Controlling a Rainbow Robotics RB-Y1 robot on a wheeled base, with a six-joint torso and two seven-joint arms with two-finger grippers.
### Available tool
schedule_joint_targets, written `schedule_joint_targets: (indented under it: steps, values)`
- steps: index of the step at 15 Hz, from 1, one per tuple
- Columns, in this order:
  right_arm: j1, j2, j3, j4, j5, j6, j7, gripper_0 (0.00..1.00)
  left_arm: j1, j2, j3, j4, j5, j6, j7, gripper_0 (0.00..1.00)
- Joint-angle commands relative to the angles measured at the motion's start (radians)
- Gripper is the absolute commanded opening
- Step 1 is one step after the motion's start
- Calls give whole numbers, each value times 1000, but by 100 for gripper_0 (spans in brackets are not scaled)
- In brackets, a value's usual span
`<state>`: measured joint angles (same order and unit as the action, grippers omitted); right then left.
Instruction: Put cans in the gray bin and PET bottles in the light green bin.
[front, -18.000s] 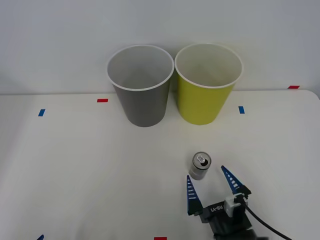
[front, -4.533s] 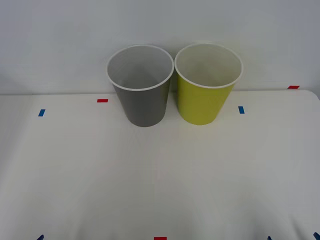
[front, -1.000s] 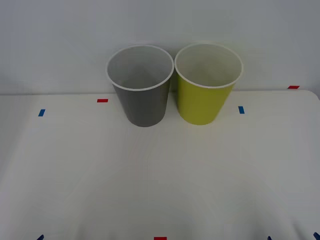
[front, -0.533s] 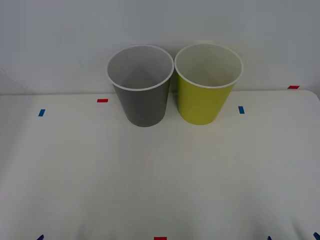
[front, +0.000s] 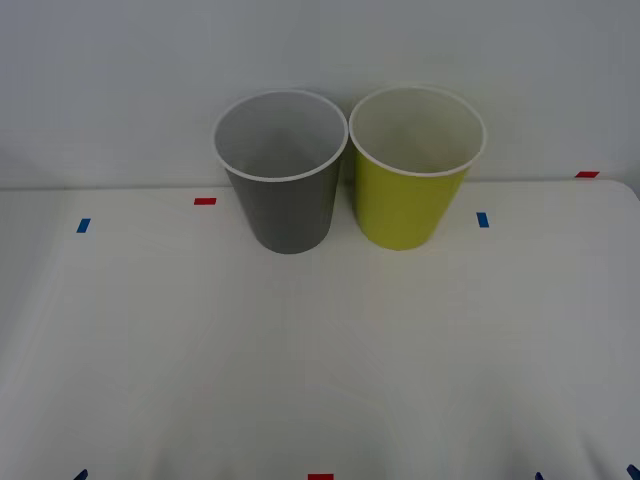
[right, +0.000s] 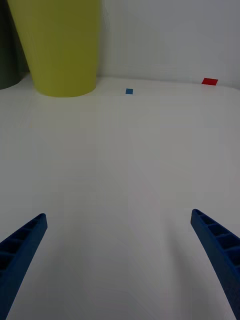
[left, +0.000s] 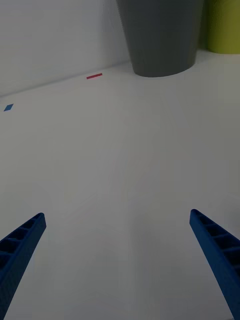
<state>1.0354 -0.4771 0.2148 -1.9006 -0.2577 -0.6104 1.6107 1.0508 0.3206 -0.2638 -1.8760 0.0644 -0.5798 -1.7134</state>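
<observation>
Gray bin (front: 285, 190) upright; both arms' fingers (right: 220, 255) spread

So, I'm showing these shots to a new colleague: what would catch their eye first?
Two round bins with white rims stand side by side at the table's far edge, against the wall: the gray bin on the left, the light green bin on the right. Nearer, the right gripper and left gripper hang open over bare tabletop.
</observation>
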Motion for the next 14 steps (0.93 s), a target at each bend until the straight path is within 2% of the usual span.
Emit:
schedule_joint_targets:
  steps: [1, 14]
  values:
    - [0, 0, 0, 0, 0, 0, 0, 100, 0, 0, 0, 0, 0, 0, 0, 100]
    - [0, 0, 0, 0, 0, 0, 0, 100, 0, 0, 0, 0, 0, 0, 0, 100]
